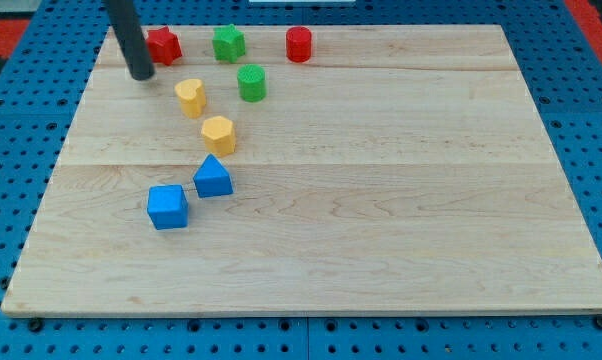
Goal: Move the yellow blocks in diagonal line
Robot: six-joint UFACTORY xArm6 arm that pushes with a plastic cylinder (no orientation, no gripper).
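Two yellow blocks sit on the wooden board (381,200): a yellow heart-shaped block (190,97) and, below and right of it, a yellow hexagonal block (219,134). My tip (141,74) is the lower end of a dark rod coming in from the view's top left. It rests on the board to the left of and slightly above the yellow heart block, apart from it, and just left of a red star-shaped block (164,45).
A green block (229,43) and a red cylinder (299,44) stand along the view's top edge. A green cylinder (251,83) is right of the yellow heart. A blue triangular block (213,177) and a blue cube (168,207) lie below the yellow hexagon.
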